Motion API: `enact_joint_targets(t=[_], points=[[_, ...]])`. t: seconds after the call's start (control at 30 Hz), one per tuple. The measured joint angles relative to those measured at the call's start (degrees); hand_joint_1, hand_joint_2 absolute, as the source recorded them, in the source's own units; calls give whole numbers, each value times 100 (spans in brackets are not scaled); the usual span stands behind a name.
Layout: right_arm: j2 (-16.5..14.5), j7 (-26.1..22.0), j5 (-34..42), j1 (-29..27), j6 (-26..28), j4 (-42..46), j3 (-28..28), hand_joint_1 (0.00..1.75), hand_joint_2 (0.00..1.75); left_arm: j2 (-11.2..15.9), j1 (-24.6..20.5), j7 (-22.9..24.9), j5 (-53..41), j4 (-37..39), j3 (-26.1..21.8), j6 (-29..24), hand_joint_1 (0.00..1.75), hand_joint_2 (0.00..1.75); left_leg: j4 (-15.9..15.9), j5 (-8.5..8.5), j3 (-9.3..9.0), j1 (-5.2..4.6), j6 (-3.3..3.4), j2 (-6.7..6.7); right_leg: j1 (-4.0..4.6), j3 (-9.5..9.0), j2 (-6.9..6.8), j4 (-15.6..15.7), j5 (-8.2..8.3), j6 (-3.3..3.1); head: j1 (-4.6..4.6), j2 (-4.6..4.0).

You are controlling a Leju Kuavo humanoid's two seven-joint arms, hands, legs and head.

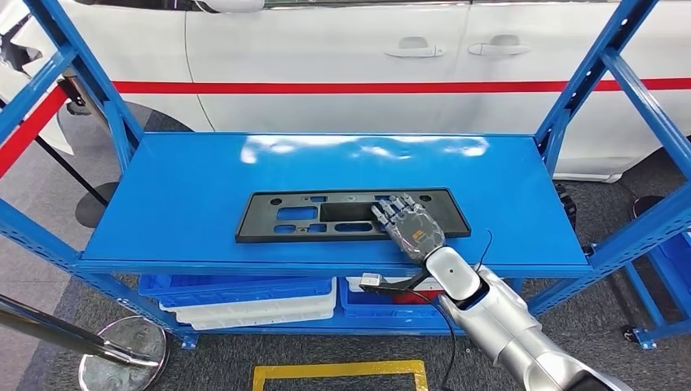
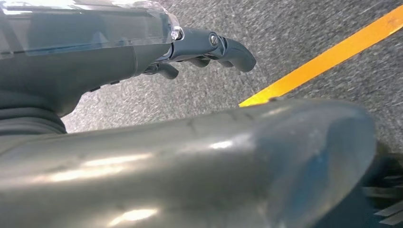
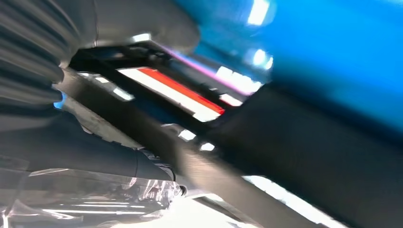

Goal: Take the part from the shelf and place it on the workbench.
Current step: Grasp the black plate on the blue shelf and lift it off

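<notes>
My right robot hand (image 1: 410, 225) lies palm-down, fingers hooked into the right half of the black part (image 1: 326, 214), gripping it. The part is tilted up off the blue shelf (image 1: 204, 195), long axis running left to right. My left robot hand (image 2: 209, 50) hangs above grey floor (image 2: 304, 28), fingers curled, holding nothing.

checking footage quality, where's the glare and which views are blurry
Head view: sharp, with white glare patches on the back of the blue shelf. Right wrist view: heavily blurred, black part smeared. Left wrist view: floor slightly blurred, left hand fairly clear.
</notes>
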State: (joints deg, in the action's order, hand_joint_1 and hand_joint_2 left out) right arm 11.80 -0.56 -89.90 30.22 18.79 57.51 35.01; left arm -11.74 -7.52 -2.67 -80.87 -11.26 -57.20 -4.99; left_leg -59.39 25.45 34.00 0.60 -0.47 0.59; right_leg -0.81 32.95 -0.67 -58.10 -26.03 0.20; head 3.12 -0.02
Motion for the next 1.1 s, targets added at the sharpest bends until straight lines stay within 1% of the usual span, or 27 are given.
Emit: enact_joint_targets(t=[0.1,0.13,0.17,0.2,0.27,0.3,0.33,0.37,0.4,0.43,0.47,0.5,0.53,0.57,0.6,0.67,0.7,0.77,0.8,0.83,0.87,0.9,0.93,0.97,1.0,1.03,1.1], points=[[-2,-167,0,15,-14,-57,-3,172,175,0,10,-4,16,0,0,1,0,0,97,-25,-22,-21,113,6,-2,17,8,3,5,100,-1,0],[-8,-214,0,25,0,-78,-9,172,175,-1,13,-8,25,0,0,0,0,0,122,-44,-30,-18,152,5,-11,31,10,-33,-31,129,-1,0],[-15,-258,1,35,15,-97,-15,172,175,-1,10,-14,33,0,0,-4,0,0,146,-62,-36,-9,188,4,-18,86,12,-159,-122,153,-1,0],[-23,-289,4,43,31,-115,-22,171,175,-2,6,-19,43,0,0,-8,0,0,164,-75,-40,0,215,4,-26,191,15,-394,-264,171,-1,0],[-36,-349,33,38,86,-149,-31,170,175,-2,8,-27,57,0,-1,-16,0,0,166,-77,-32,-12,239,6,-33,539,18,-1135,-606,197,-2,0],[-40,-379,65,28,133,-162,-36,169,175,-2,14,-27,62,0,-1,-18,0,0,164,-75,-31,-18,244,8,-36,692,19,-1444,-698,204,-2,0],[-43,-419,112,15,193,-169,-46,168,175,-2,21,-28,67,0,-2,-21,0,0,160,-71,-32,-24,247,12,-37,775,19,-1597,-697,205,-2,0],[-43,-470,184,1,260,-167,-65,167,175,-3,24,-32,70,0,-2,-23,0,0,154,-66,-37,-29,246,20,-36,739,19,-1500,-573,195,-2,0],[-43,-541,279,-14,319,-151,-92,166,175,-4,23,-36,73,0,-2,-27,0,0,146,-59,-44,-32,240,30,-33,603,18,-1197,-369,174,-2,0],[-43,-633,416,-32,370,-115,-129,166,175,-9,23,-40,73,0,-2,-30,0,0,139,-50,-51,-35,230,40,-25,416,14,-789,-171,141,-2,0],[-43,-753,594,-54,407,-55,-170,166,175,-14,20,-45,71,0,-1,-32,0,0,128,-40,-49,-46,215,46,-8,240,6,-410,-28,107,-2,0],[-43,-889,801,-81,423,33,-208,167,175,-19,19,-47,68,0,1,-34,0,0,121,-35,-40,-55,194,50,10,127,-2,-158,38,79,-1,0],[-43,-1019,1019,-116,428,146,-244,168,175,-22,20,-48,63,0,3,-34,0,0,119,-31,-30,-60,170,49,29,77,-7,-36,37,58,-1,0],[-43,-1129,1205,-151,424,260,-276,168,175,-22,20,-49,59,0,5,-34,0,0,123,-33,-21,-63,141,47,44,71,-7,-13,23,45,-1,0],[-43,-1205,1344,-185,414,371,-306,169,175,-22,19,-48,56,0,8,-34,0,0,127,-27,-20,-64,110,44,30,67,-4,10,31,24,-1,0],[-38,-1328,1564,-235,384,563,-350,169,175,-22,17,-45,51,0,13,-34,0,0,4,77,20,-61,47,31,2,35,-13,69,52,-28,-1,0],[-21,-1425,1734,-255,359,656,-361,169,175,-22,14,-40,48,0,16,-37,0,44,-208,213,111,-58,18,24,-15,17,-23,95,60,-53,0,0],[58,-1732,2306,-311,282,903,-370,169,175,-22,18,-37,27,0,24,-38,0,131,-944,586,451,-38,-30,8,-7,5,-41,99,50,-83,1,0],[115,-1895,2638,-348,229,1074,-371,170,175,-21,24,-55,12,0,29,-26,0,175,-1297,716,624,-31,-49,2,-3,4,-45,95,45,-89,1,0],[171,-2044,2980,-384,158,1280,-372,170,175,-20,29,-80,-1,0,36,-11,0,175,-1496,746,727,-28,-63,-5,0,2,-45,89,38,-92,1,0],[220,-2160,3309,-411,68,1514,-378,171,175,-17,32,-110,-10,0,43,6,0,175,-1462,654,720,-24,-68,-10,0,-4,-39,81,29,-89,1,0],[260,-2254,3626,-426,-28,1763,-393,171,175,-13,32,-135,-11,0,50,16,0,175,-1201,463,603,-18,-65,-14,-1,-13,-29,69,16,-81,1,0],[285,-2320,3915,-430,-126,2015,-417,171,175,-7,30,-148,-10,0,55,18,0,175,-805,238,420,-11,-54,-13,-2,-22,-17,56,-3,-67,1,0],[299,-2361,4140,-426,-209,2258,-450,171,175,-2,28,-158,-9,0,58,19,0,175,-424,80,235,-12,-39,-9,9,-25,-2,37,-23,-46,1,0],[304,-2385,4288,-418,-274,2479,-485,171,175,2,26,-167,-7,0,60,19,0,175,-141,-14,102,-12,-14,-5,19,-21,13,18,-36,-23,1,0],[304,-2411,4396,-414,-331,2666,-516,170,175,4,27,-174,-6,0,62,20,0,175,6,-35,36,-15,10,0,31,-12,25,6,-43,1,0,0],[304,-2529,4649,-422,-440,2943,-564,170,175,5,30,-182,-3,0,65,19,0,175,63,-19,22,-25,77,2,37,0,37,6,-38,52,0,0]])
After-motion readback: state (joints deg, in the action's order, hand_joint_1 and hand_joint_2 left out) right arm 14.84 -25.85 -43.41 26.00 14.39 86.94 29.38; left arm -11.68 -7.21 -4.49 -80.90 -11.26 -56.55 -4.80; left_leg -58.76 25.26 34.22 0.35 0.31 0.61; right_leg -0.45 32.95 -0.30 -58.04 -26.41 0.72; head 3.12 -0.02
